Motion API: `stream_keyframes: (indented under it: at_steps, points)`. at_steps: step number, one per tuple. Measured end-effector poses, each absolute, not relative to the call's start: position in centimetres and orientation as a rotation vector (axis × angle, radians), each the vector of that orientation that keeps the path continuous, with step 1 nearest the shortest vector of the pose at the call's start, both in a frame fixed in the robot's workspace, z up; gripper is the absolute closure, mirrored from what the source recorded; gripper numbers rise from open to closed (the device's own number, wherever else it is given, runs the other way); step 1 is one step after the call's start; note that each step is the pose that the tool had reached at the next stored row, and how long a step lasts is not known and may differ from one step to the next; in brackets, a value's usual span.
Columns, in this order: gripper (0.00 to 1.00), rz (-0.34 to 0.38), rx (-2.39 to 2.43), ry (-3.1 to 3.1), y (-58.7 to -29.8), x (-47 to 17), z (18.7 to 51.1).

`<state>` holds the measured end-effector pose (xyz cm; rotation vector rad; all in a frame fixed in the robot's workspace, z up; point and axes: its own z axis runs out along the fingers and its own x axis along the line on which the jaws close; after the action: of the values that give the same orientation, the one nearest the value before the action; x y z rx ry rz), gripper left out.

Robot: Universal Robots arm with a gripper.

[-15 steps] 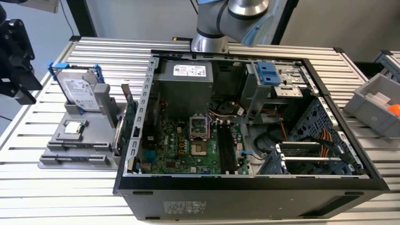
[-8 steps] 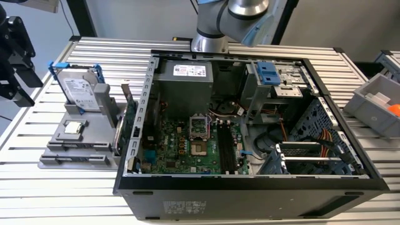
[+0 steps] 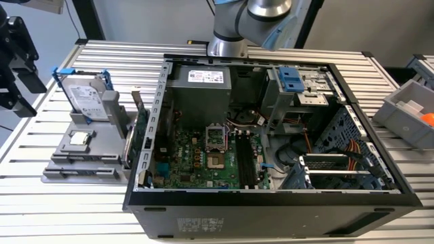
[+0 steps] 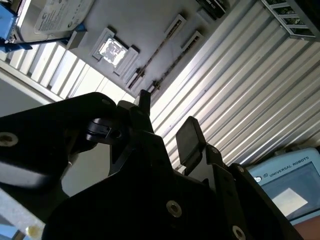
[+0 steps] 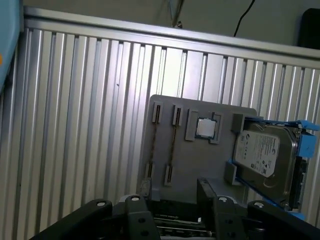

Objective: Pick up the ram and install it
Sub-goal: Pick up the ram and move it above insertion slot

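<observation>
A grey plastic holder tray (image 5: pixel 200 160) on the slatted aluminium desk (image 5: pixel 75 125) carries a silver hard drive in a blue bracket (image 5: pixel 262 155), a small square processor chip (image 5: pixel 205 128) and the thin dark ram (image 5: pixel 172 145), which stands on edge in its slot. The black pincer (image 4: pixel 166 112) hangs over the desk near the tray, jaws apart and empty. A green expansion card (image 3: pixel 141 127) stands between the tray and the open black computer case (image 3: pixel 271 203).
</observation>
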<state>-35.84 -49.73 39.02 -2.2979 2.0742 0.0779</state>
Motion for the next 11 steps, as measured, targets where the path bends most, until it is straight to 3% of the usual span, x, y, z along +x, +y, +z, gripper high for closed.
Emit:
stream_keyframes:
  at_steps: [11]
  points:
    - [0.0,0.078,-2.299,2.073,-49.72,-35.83,38.57]
